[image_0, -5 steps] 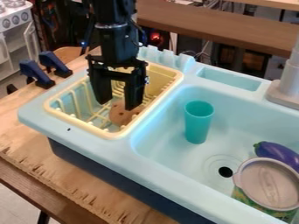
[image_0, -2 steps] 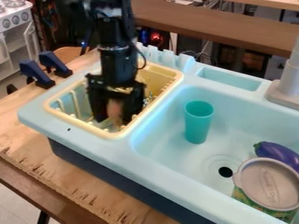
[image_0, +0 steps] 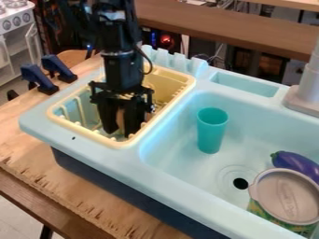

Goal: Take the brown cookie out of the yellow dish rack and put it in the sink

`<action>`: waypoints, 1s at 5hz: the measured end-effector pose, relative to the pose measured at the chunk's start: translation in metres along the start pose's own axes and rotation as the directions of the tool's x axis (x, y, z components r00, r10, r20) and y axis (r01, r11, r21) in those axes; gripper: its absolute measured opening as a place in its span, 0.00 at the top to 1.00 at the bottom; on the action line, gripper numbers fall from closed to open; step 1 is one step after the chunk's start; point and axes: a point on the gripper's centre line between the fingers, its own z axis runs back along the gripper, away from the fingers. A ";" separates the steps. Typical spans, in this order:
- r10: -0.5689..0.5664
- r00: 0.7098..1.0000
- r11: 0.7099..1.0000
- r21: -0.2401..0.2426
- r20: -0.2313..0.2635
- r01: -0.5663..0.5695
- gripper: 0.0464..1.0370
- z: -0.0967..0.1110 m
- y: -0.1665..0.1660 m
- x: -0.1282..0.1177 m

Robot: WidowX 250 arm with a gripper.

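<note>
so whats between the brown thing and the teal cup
The rack's yellow rim, then the sink's pale blue ledge and inner wall, as the camera view shows.

We see a light brown piece [image_0: 120, 118] inside the yellow rack [image_0: 86, 132], pinched between the fingers of the gripper [image_0: 121, 133]. It looks roughly upright, and we make out only a narrow strip of it, its full outline hidden.

brown pieces [image_0: 120, 117]: 1 | yellow racks [image_0: 87, 132]: 1 | cups [image_0: 211, 135]: 1 | eggplants [image_0: 295, 164]: 1 | grey dishes [image_0: 287, 196]: 1 | blue clamps [image_0: 37, 78]: 2
</note>
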 end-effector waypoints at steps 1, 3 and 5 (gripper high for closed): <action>-0.004 0.999 1.000 0.002 0.032 0.004 0.55 0.011 -0.002 -0.002; -0.065 0.978 0.994 0.103 0.197 0.045 0.60 0.076 -0.034 -0.021; -0.175 0.945 0.975 0.181 0.276 0.128 0.60 0.108 -0.076 -0.053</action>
